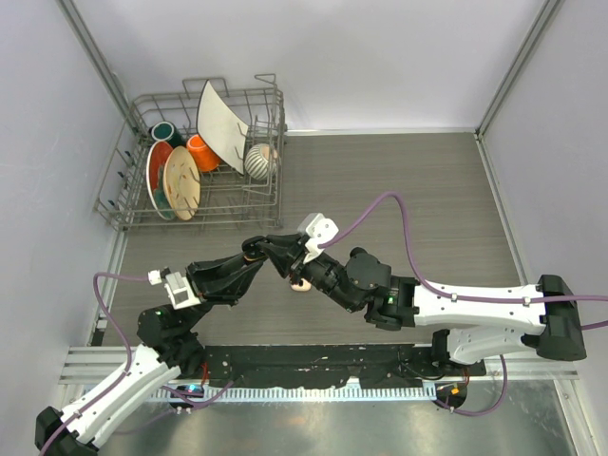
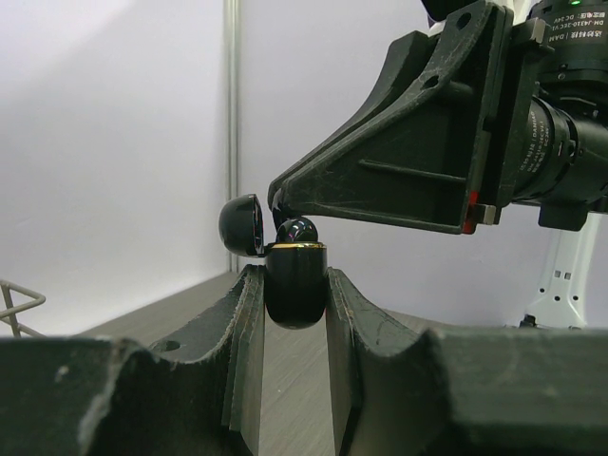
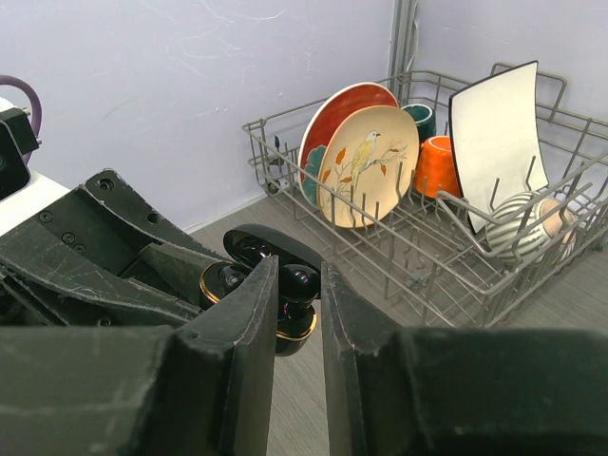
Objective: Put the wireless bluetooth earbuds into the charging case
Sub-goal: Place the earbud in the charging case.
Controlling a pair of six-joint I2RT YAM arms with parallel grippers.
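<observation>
1. Black charging case (image 2: 294, 304), lid (image 2: 240, 225) open, is pinched in my left claw (image 2: 293, 277).
2. My right claw (image 3: 296, 275) pinches a black earbud (image 2: 296, 230) at the case's mouth.
3. Nearly in, I think; not seated yet.

Matte black fingers (image 2: 237, 380) up close, scuffed, ridged along the inner faces. Behind the jaws, chunky black housings dotted with screw heads (image 3: 62, 237). Further back, white shells on the left arm (image 1: 114, 385) and right arm (image 1: 475, 306). Purple cable (image 1: 383, 197) looping off a white camera block (image 1: 318, 230).
</observation>
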